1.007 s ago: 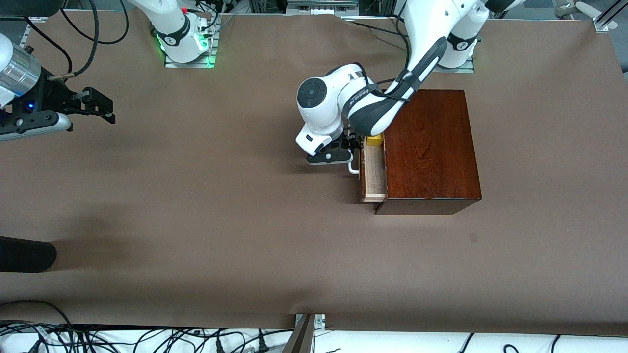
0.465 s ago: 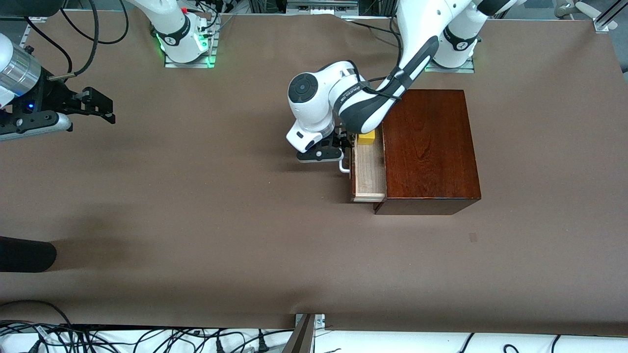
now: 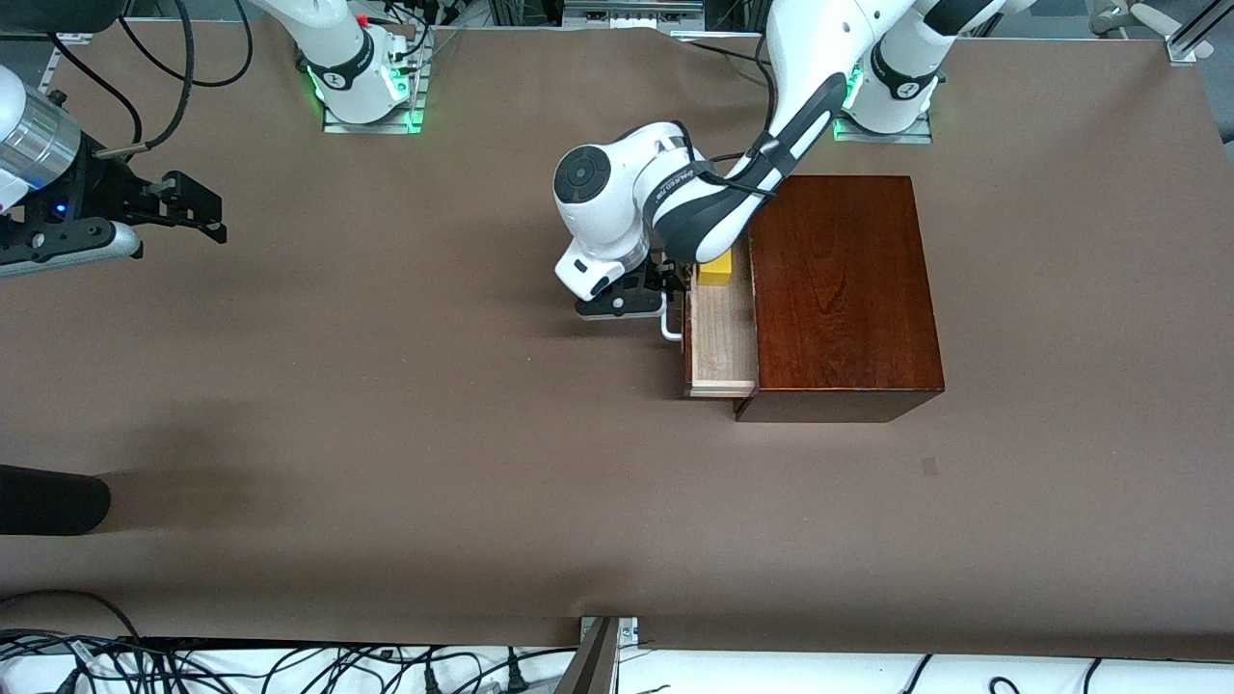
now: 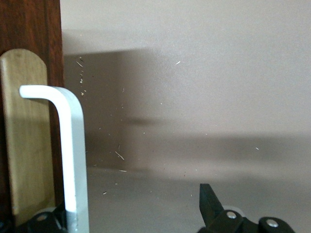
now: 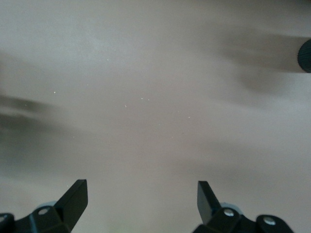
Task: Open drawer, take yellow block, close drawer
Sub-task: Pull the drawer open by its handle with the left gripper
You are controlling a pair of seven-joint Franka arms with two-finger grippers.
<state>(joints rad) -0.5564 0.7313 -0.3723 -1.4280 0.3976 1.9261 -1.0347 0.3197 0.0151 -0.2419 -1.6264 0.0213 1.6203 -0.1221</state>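
Note:
The mahogany box (image 3: 841, 289) stands toward the left arm's end of the table. Its drawer (image 3: 721, 339) is pulled partly out, showing the pale wood lining. The yellow block (image 3: 715, 271) sits in the drawer near its front panel, partly under the left arm. My left gripper (image 3: 672, 286) is open at the white bar handle (image 3: 669, 328). In the left wrist view the handle (image 4: 73, 155) lies against one side of the gripper (image 4: 143, 206), and the other finger (image 4: 209, 201) stands well apart. My right gripper (image 3: 204, 218) waits open over bare table, empty (image 5: 141, 194).
A dark rounded object (image 3: 48, 499) lies at the table's edge at the right arm's end, nearer to the front camera. Cables run along the table's near edge. Brown table surface (image 3: 434, 386) stretches out in front of the drawer.
The drawer has slid farther out toward the right arm's end, with the left gripper moving along at the handle. More of the yellow block shows. The right arm has not moved.

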